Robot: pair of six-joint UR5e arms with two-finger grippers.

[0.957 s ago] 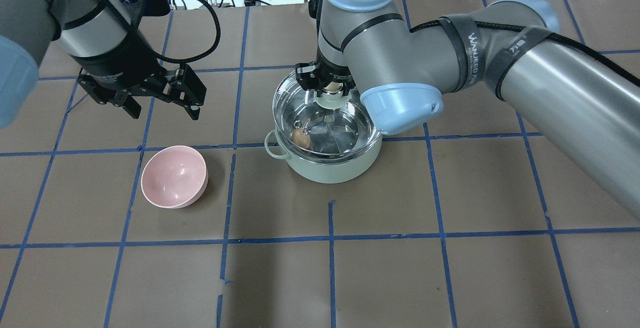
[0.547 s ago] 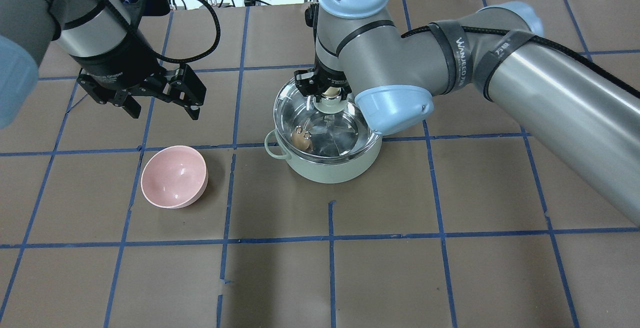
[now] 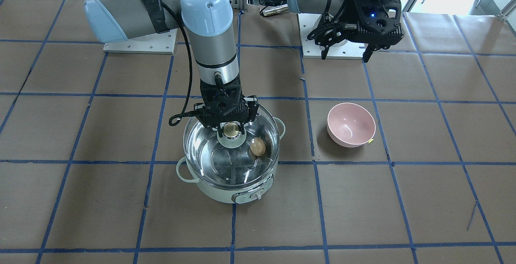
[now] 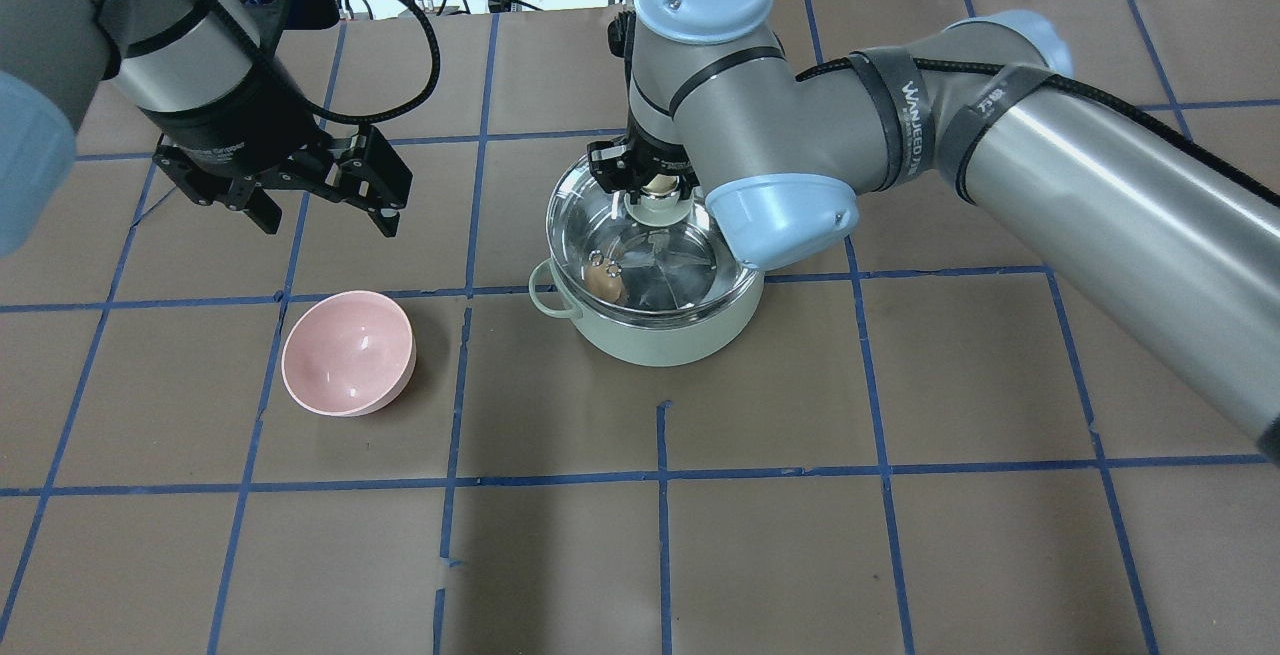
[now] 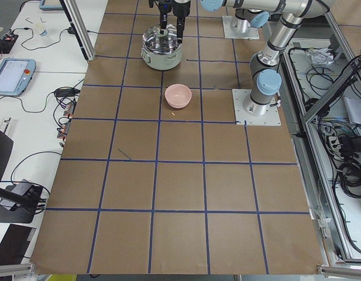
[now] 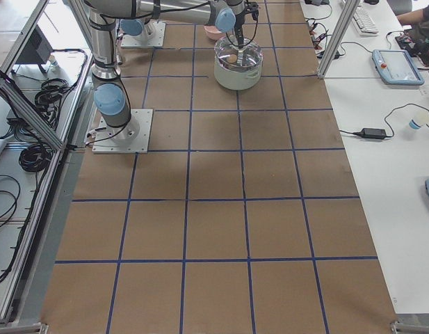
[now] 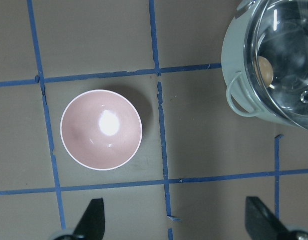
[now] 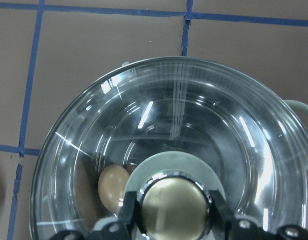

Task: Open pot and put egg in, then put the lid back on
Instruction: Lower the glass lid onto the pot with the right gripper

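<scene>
The mint-green pot (image 4: 660, 335) stands mid-table and also shows in the front view (image 3: 225, 193). The light-brown egg (image 4: 603, 280) lies inside it, seen through the glass (image 3: 257, 146) (image 8: 113, 187). My right gripper (image 4: 655, 185) (image 3: 231, 129) is shut on the golden-beige knob (image 8: 174, 202) of the glass lid (image 4: 670, 260) (image 8: 193, 125). It holds the lid over the pot's mouth, close to the rim. I cannot tell whether the lid rests on the rim. My left gripper (image 4: 330, 225) (image 7: 176, 220) is open and empty, raised left of the pot.
A pink bowl (image 4: 348, 353) (image 7: 101, 130) stands empty on the table left of the pot, below my left gripper. The brown table cover carries a grid of blue tape lines. The arm bases stand at the robot's edge of the table (image 3: 139, 46).
My right arm has moved down a little, and the lid has sunk slightly toward the pot. The left arm, the bowl and the egg have not moved.
</scene>
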